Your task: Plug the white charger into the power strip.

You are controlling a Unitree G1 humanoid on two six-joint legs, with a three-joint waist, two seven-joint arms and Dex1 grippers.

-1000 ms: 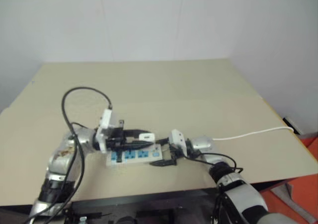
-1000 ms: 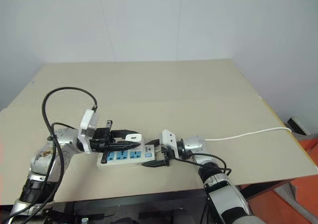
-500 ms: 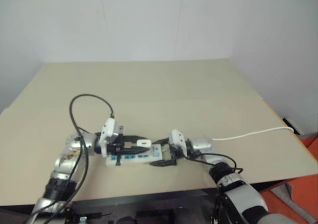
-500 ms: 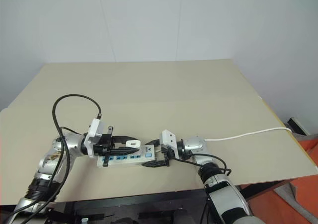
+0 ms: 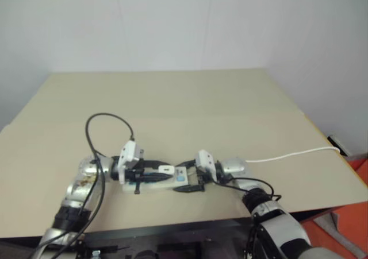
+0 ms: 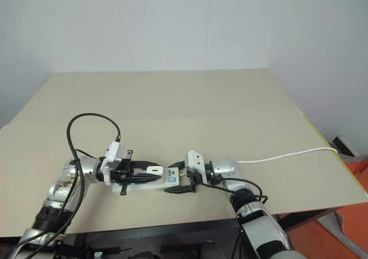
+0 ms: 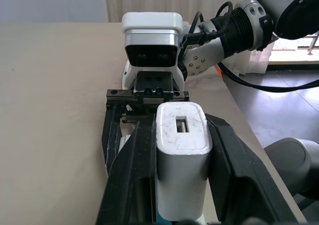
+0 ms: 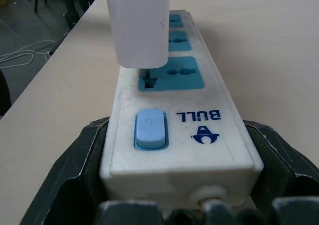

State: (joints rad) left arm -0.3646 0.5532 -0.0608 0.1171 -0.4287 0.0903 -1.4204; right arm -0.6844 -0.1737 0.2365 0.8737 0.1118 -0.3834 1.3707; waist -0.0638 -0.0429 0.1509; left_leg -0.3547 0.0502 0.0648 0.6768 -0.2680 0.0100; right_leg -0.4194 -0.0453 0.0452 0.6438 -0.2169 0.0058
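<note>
A: Dropped my left gripper (image 7: 182, 185) lower since a second ago; it's clamped on the one white charger (image 7: 182, 160), prongs down into the end socket (image 8: 171, 73) beside the switch (image 8: 150, 128).

B: Strip?

A: One power strip (image 8: 199, 130), lengthwise between my arms, its switch end pinched in my right gripper (image 8: 169, 185).

table (image 5: 190, 98): beige, wide, matte | wall (image 5: 172, 23): plain white, behind table | floor (image 5: 351, 213): orange-red at right edge | light: even, soft

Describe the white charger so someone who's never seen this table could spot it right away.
On the beige table, near its front edge, lies a long white power strip with blue sockets. The charger is the small plain white block pinched by the left end effector over the socket nearest the strip's blue switch.
</note>
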